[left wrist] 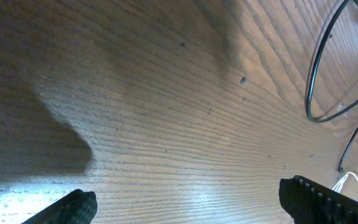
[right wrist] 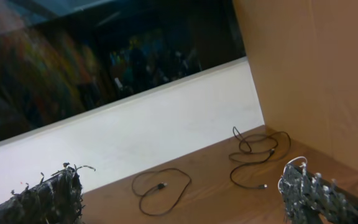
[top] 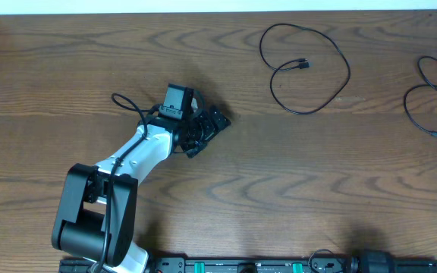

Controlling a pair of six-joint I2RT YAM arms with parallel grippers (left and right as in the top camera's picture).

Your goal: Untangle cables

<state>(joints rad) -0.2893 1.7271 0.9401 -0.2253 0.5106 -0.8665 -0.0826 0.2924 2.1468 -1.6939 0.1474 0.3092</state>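
Wood-grain table [top: 67, 76], thin black looped cables [top: 309, 72], left hand [top: 207, 135] spread

We look over a brown wood-grain tabletop [top: 294, 174]
Past its far edge we see a white wall band [right wrist: 166, 137], a dark glossy pane [right wrist: 104, 56] with dim coloured reflections above, and a tan side panel [right wrist: 316, 68].

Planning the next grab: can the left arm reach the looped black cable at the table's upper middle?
Probably yes. The left gripper stands open, and only bare table lies between it and the looped black cable; nothing blocks the way. Whether the arm stretches that far is a guess.
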